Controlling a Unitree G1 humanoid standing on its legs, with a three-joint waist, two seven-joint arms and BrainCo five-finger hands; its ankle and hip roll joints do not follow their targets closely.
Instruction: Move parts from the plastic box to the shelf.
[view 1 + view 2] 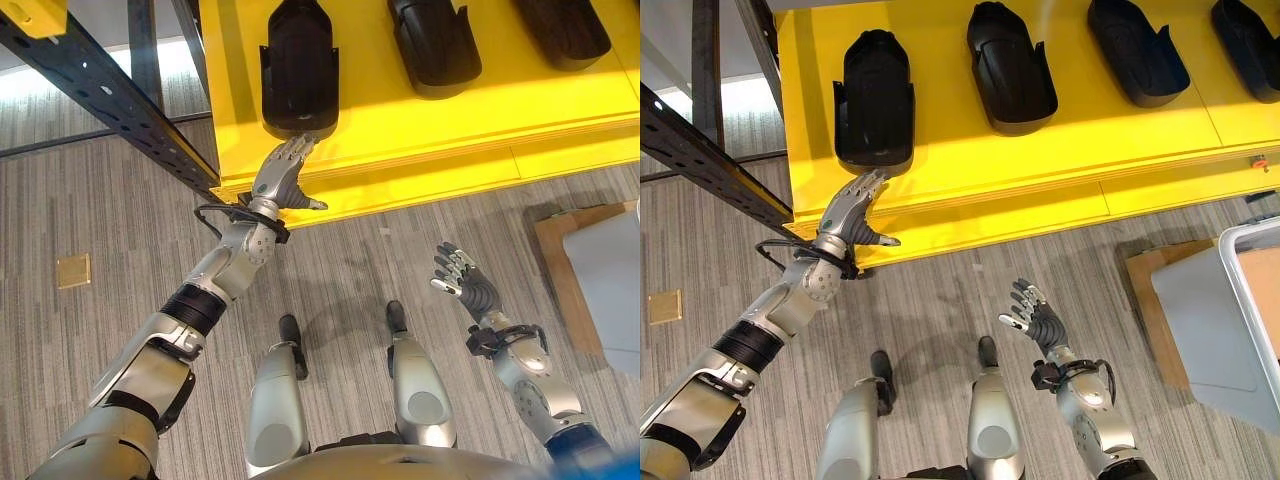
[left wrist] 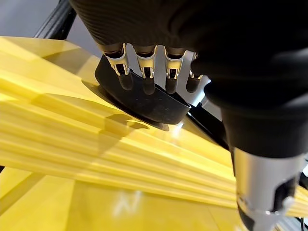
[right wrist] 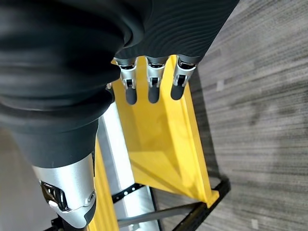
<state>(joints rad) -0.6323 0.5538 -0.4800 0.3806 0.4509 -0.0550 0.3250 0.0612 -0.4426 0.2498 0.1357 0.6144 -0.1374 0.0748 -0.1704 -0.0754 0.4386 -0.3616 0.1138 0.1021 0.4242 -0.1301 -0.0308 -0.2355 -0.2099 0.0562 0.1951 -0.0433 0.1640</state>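
Four black parts lie in a row on the yellow shelf (image 1: 1040, 150), long axes running front to back. The leftmost part (image 1: 874, 100) sits close to the shelf's front edge. The left robot hand (image 1: 848, 215) reaches it with fingers straight, tips seemingly touching its near end. The right robot hand (image 1: 1038, 318) hovers over open floor, fingers relaxed and apart. The plastic box (image 1: 1250, 320) stands at right.

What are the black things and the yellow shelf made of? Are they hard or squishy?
The black parts look like hard moulded plastic: smooth curved shells, each the same shape, with a dull sheen. The yellow shelf looks like painted sheet metal: flat, glossy, with folded ribs along its front edge and soft reflections. Neither looks squishy, though pictures alone can't prove it. The left robot hand reaches, fingers straight, to the nearest part.
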